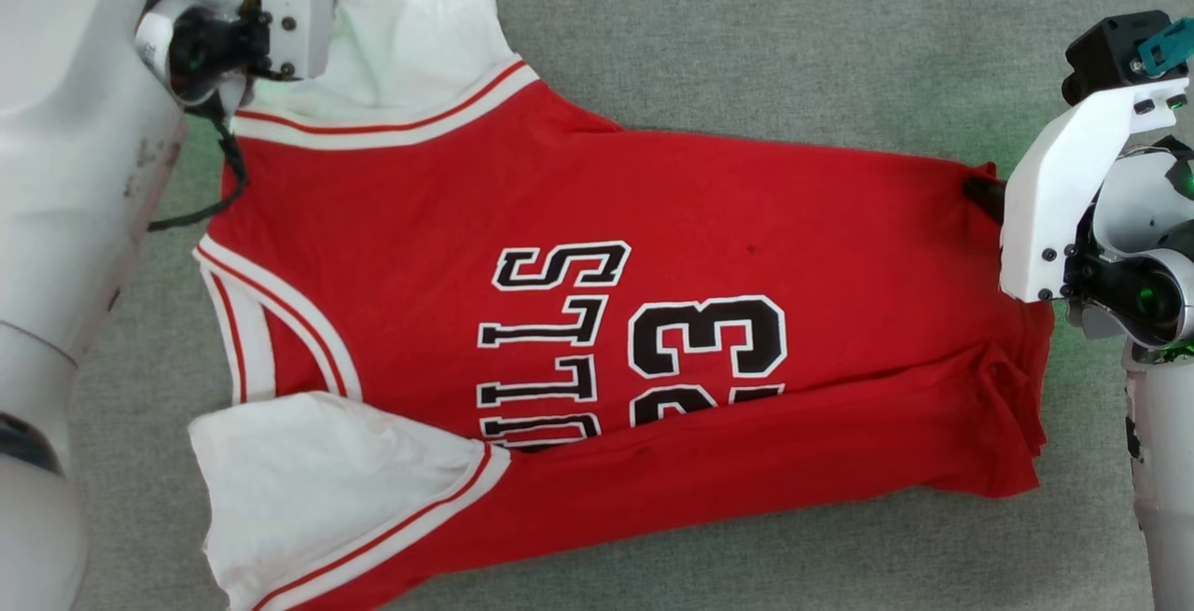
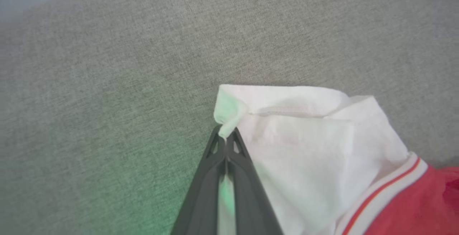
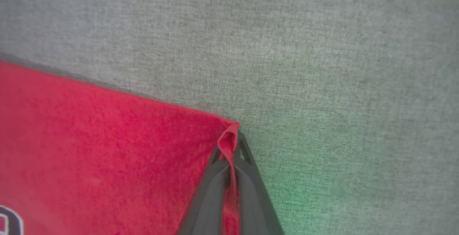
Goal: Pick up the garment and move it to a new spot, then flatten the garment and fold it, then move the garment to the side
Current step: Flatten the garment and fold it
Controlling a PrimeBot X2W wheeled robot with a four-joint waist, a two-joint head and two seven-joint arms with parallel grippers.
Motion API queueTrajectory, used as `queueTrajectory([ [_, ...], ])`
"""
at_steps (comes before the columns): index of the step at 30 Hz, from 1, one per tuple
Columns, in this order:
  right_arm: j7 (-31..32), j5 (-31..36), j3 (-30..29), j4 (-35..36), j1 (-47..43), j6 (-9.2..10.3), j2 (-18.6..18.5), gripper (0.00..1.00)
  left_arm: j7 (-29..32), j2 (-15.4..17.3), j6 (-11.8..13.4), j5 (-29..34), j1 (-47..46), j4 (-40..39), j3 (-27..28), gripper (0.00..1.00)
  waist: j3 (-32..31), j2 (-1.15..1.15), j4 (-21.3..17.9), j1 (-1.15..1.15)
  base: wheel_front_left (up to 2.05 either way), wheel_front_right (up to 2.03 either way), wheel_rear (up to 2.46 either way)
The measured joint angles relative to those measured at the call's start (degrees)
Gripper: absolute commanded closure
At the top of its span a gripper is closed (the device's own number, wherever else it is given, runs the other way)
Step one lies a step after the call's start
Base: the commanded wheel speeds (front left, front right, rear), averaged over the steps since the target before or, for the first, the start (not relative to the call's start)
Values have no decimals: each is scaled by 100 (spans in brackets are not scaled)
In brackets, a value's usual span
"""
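The garment (image 1: 616, 312), a red jersey with white sleeves and a black "BULLS 23" print, lies spread on the grey cloth surface, collar end to the left, with its near long edge folded over the lower part of the print. My left gripper (image 2: 226, 138) is shut on the corner of the far white sleeve (image 2: 304, 138); its wrist covers that corner in the head view. My right gripper (image 3: 231, 145) is shut on the far hem corner of the garment (image 3: 107, 145), at the right end of the jersey in the head view, where a dark fingertip (image 1: 979, 191) shows.
Grey woven cloth surface (image 1: 793, 42) lies all around the jersey, with open stretches beyond it and along the near edge. My pale left forearm (image 1: 65, 219) fills the left side and the right forearm (image 1: 1161, 462) stands at the right edge.
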State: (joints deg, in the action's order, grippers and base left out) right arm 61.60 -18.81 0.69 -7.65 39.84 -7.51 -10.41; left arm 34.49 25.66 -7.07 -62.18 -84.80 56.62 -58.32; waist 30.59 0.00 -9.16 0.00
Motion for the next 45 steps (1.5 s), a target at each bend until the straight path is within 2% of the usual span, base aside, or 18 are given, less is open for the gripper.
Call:
queueTrajectory([
  [5,-168,15,-35,1,2,0,9,100,-113,-4,-7,-142,-2,-81,40,100,-128,0,63,0,0,0,0],
  [9,-321,-65,34,108,-131,0,-142,100,23,75,-23,-292,30,-293,44,100,-305,0,138,0,0,0,0],
  [19,-504,-380,-91,655,-1121,-1,-779,100,364,661,32,-493,617,-1594,-124,100,-907,0,452,0,0,0,0],
  [23,-403,-505,-130,847,-1449,-1,-939,100,586,1031,410,-605,1038,-2558,-156,100,-1156,0,608,0,0,0,0],
  [32,-118,-802,122,1113,-2034,-1,-1374,100,1038,2231,1786,-953,2257,-5258,-242,100,-1580,0,928,0,0,0,0],
  [35,-77,-916,236,1154,-2174,-1,-1530,100,1042,2518,2175,-1057,2674,-5970,-303,100,-1639,0,1009,0,0,0,0],
  [39,32,-1018,391,1081,-2271,-1,-1652,100,902,2566,2437,-1227,3183,-6338,-400,100,-1633,0,1061,0,0,0,0],
  [45,201,-1160,631,871,-2305,-1,-1730,100,703,2357,2427,-1352,3582,-6000,-525,100,-1588,0,1067,0,0,0,0],
])
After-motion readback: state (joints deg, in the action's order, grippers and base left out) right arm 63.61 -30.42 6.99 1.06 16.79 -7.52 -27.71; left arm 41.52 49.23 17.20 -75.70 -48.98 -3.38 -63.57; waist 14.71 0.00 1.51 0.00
